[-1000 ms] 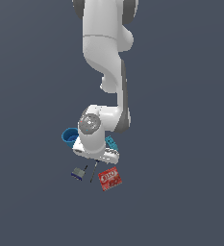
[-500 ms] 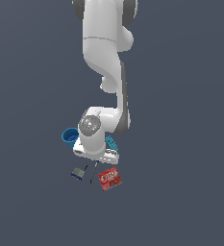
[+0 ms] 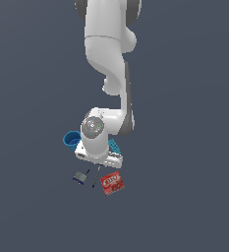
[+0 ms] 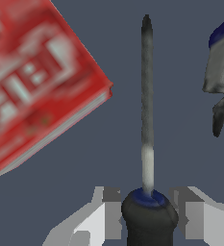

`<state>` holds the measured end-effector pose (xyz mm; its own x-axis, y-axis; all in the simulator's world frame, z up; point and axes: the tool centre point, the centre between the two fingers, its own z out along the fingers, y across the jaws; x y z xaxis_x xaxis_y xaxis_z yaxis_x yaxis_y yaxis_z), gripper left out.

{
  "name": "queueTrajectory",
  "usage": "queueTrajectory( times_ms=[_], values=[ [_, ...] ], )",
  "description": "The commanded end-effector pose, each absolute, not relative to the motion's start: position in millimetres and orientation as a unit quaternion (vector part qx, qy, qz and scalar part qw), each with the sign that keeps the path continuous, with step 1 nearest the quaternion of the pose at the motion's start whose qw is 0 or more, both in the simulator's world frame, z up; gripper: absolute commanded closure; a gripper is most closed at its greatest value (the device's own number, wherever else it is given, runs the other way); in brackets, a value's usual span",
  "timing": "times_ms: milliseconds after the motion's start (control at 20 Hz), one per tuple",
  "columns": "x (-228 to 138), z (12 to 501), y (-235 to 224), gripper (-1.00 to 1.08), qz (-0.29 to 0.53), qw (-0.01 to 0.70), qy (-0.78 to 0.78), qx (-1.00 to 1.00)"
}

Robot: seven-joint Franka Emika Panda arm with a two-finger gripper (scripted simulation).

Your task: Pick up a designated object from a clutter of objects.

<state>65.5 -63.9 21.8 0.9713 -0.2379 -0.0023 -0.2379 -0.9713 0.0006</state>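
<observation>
In the wrist view we see our gripper (image 4: 149,216) with its 2 fingers (image 4: 106,211) set on either side of the screwdriver (image 4: 147,144), right against its black and dark-blue handle; we cannot tell whether they are pinching it. The thin shaft points away between the red printed box (image 4: 36,81) and the small grey-blue tool (image 4: 221,62). In the exterior view the blue cup (image 3: 71,140) sits beside the arm's wrist, and a teal brick (image 3: 114,146) peeks out behind it.

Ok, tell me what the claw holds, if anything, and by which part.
The claw brackets the screwdriver at its black handle, a finger on either side; actual contact cannot be told.
</observation>
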Motion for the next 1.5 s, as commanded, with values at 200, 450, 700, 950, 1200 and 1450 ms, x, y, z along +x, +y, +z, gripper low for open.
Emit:
queueTrajectory(
  times_ms=[200,450,700,950,1200,1450],
  values=[
    [72.7,54.3,-45.8,1.08,0.0,0.0,-0.119,0.993],
    [81.2,95.4,-23.4,1.08,0.0,0.0,-0.12,0.993],
    [92.1,146.1,4.4,1.08,0.0,0.0,-0.12,0.993],
    [103.7,198.6,33.1,1.08,0.0,0.001,-0.12,0.993],
    [115.8,249.1,60.9,1.08,0.0,0.001,-0.12,0.993],
    [127.4,293.7,85.6,1.08,0.0,0.001,-0.12,0.993]
  ],
)
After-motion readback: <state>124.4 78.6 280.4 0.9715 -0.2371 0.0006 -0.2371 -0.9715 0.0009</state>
